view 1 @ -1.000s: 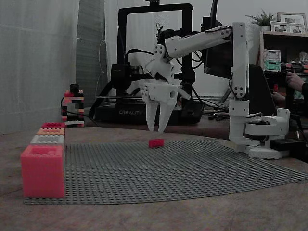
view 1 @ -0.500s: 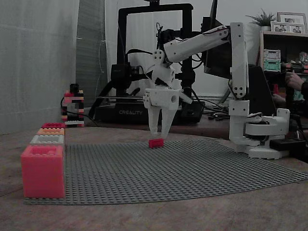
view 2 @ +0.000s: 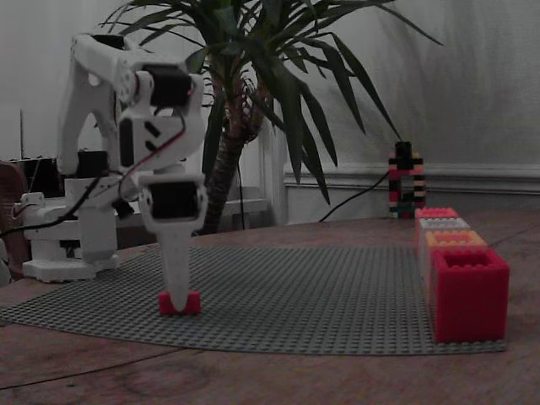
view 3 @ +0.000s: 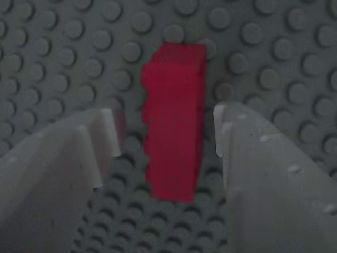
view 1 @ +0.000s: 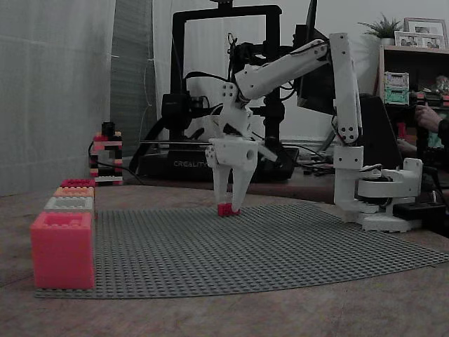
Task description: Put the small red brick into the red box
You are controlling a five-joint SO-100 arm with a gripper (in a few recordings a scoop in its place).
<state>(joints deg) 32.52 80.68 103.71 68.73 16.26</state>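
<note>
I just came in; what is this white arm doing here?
The white arm has its pincer down at the red brick on the grey mat. In the wrist view the fingers stand open, one on each side of the brick with a gap, so it is not gripped yet. The red box stands at the mat's corner, apart from the brick.

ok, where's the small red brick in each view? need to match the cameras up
Fixed view: small red brick at centre, on the far part of the grey baseplate.
Fixed view: lower left, near the baseplate's front edge.
Wrist view: centre, inside the open gripper.
Shared landmark: the studded grey baseplate.
</note>
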